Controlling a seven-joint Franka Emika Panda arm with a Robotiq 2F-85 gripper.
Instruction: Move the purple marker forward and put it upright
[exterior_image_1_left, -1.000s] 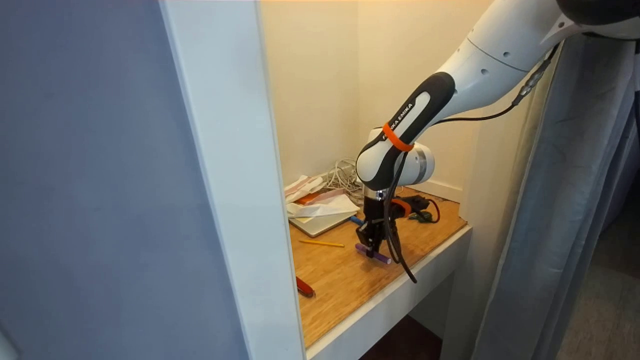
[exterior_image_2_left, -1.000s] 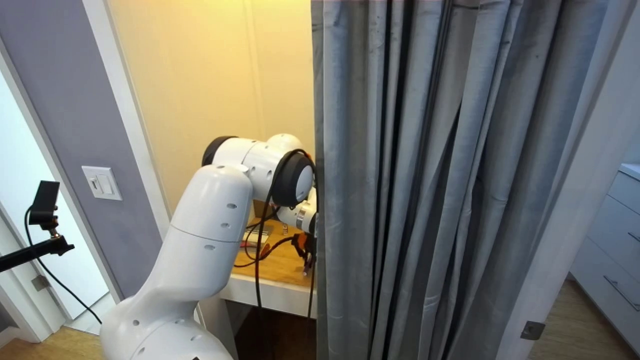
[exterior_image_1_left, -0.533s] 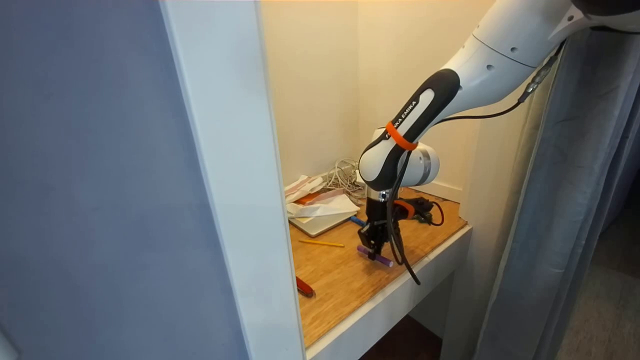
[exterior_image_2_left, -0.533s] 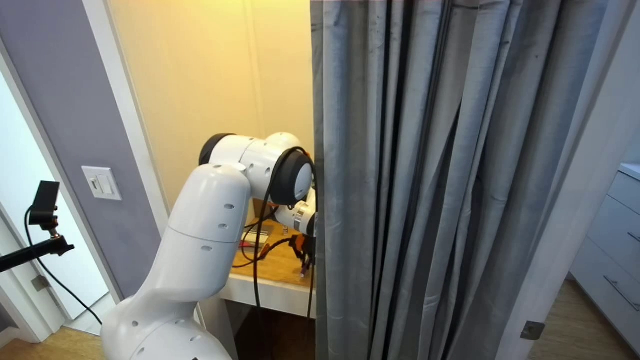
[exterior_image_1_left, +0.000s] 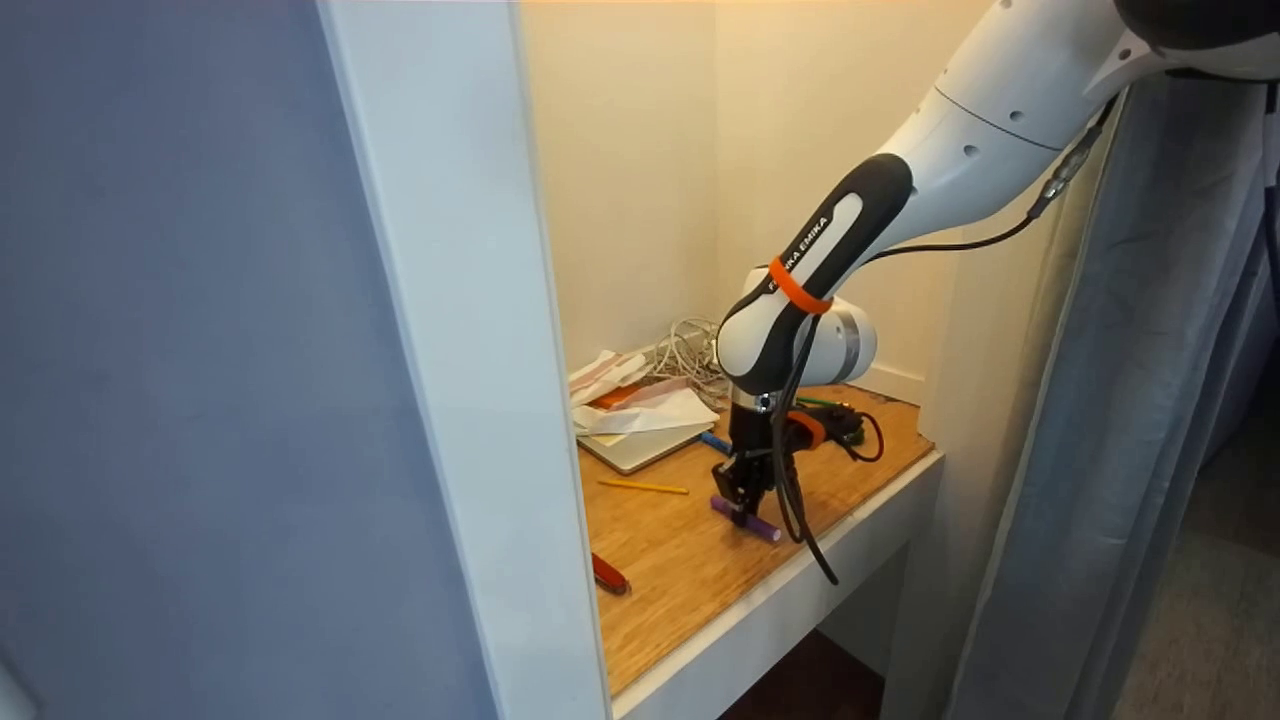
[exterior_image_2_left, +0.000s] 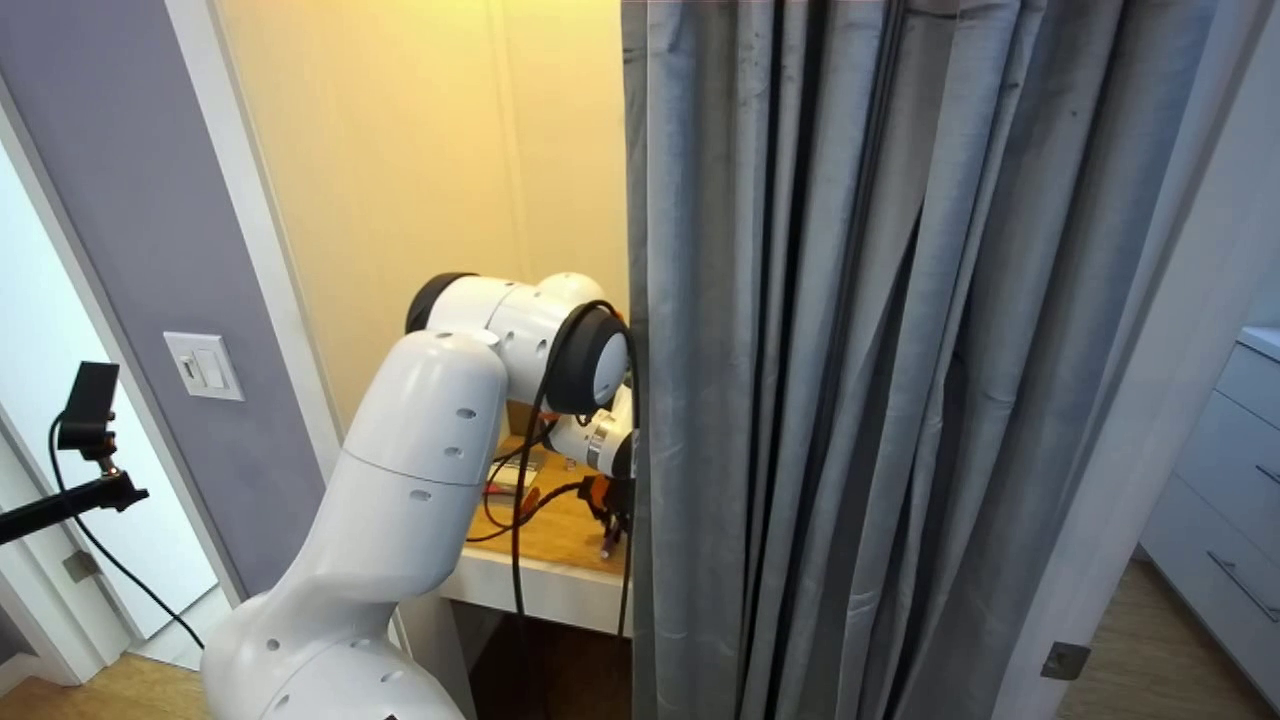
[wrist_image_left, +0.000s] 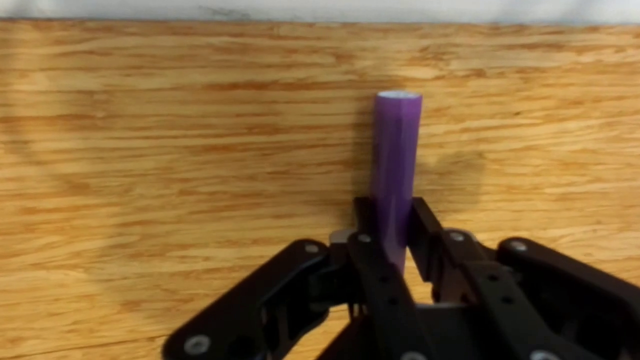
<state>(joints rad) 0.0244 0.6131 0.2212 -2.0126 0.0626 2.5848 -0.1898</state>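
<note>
The purple marker (exterior_image_1_left: 764, 529) is a short slim stick with a pale end, lying sideways, roughly level. My gripper (exterior_image_1_left: 741, 517) is shut on it near its middle, pointing down, close above the wooden desk (exterior_image_1_left: 680, 550). In the wrist view the marker (wrist_image_left: 396, 145) runs between the two fingertips (wrist_image_left: 392, 215), its pale end toward the desk's white front edge. Its near part is hidden by a finger. I cannot tell whether it touches the desk. In an exterior view the gripper (exterior_image_2_left: 614, 520) and marker end (exterior_image_2_left: 607, 550) show partly beside the curtain.
A yellow pencil (exterior_image_1_left: 643, 487) and a red item (exterior_image_1_left: 610, 575) lie on the desk. Papers (exterior_image_1_left: 660, 408) on a flat grey device (exterior_image_1_left: 635, 455), a blue item (exterior_image_1_left: 714, 441) and tangled cables (exterior_image_1_left: 688, 355) are behind. A grey curtain (exterior_image_2_left: 800, 400) hangs at the opening.
The gripper, shut on the marker throughout, first shifts slightly right and toward the desk's front edge, then sinks a little lower toward the desk. The marker stays sideways.
</note>
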